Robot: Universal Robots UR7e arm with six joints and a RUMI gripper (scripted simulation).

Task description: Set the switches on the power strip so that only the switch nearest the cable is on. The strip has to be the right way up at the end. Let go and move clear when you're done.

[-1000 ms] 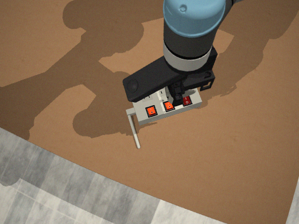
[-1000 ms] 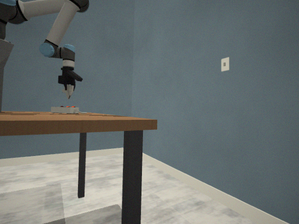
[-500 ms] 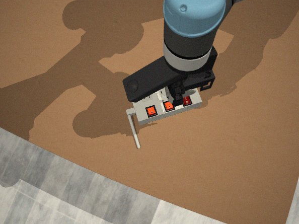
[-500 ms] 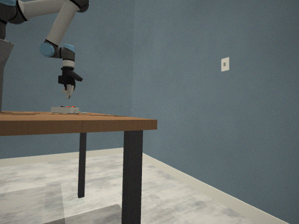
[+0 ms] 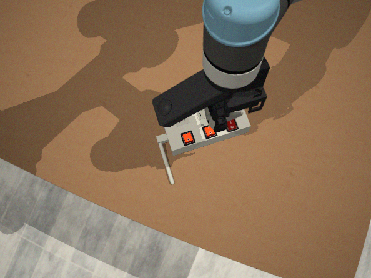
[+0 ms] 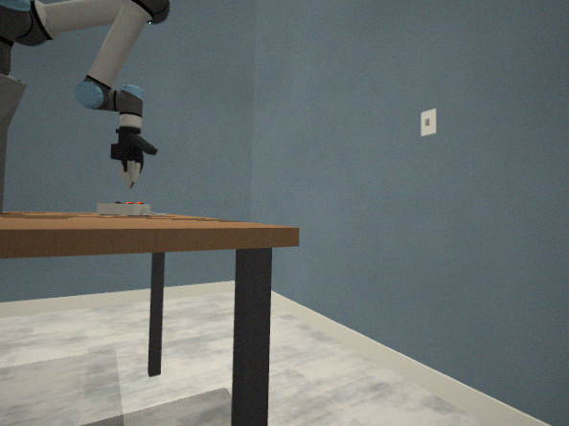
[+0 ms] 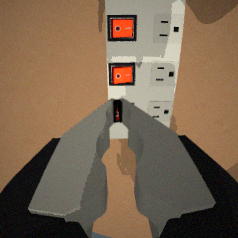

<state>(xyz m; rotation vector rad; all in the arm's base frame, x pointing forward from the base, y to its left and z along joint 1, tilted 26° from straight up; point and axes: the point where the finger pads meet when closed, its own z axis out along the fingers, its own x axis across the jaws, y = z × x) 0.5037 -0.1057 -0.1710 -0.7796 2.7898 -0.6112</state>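
Note:
The grey power strip lies right way up on the wooden table, its cable leaving its left end. It has three rocker switches. The one nearest the cable and the middle one glow bright orange. The far one is darker red. My gripper is shut and empty, hovering a short way above the strip. In the wrist view the fingertips meet over the dark far switch, with the middle switch and the cable-end switch beyond.
The strip also shows in the side view near the table's middle. The table edge runs diagonally below the strip, with grey floor beyond. Outlets sit beside the switches.

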